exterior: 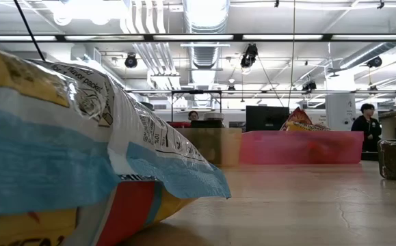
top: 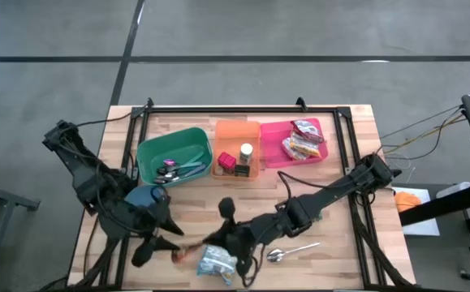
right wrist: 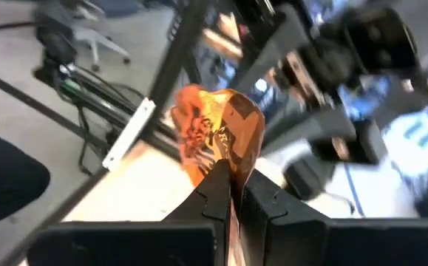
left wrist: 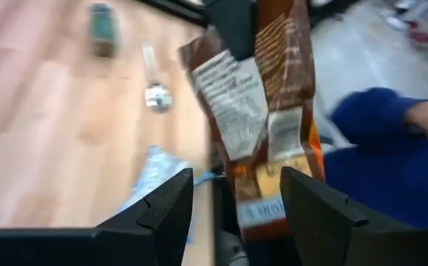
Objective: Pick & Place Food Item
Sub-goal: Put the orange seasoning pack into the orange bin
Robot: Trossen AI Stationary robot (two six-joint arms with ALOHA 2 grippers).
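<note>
Brown-and-orange snack packet (right wrist: pixel 225 133) pinched at one end between pressed-together fingers of the right gripper (right wrist: pixel 232 193), lifted off the table (top: pixel 340 259), long axis running straight out from the fingertips toward the left arm. Left gripper (left wrist: pixel 236 193) right beside it, jaws spread, packet just past the tips and not touched. One blue-and-white bag (top: pixel 217 264) lying flat below. One spoon (top: pixel 287 253) alongside. Three bins in a row at the far edge: green (top: pixel 174 154), orange (top: pixel 236 136), pink (top: pixel 279 146).
</note>
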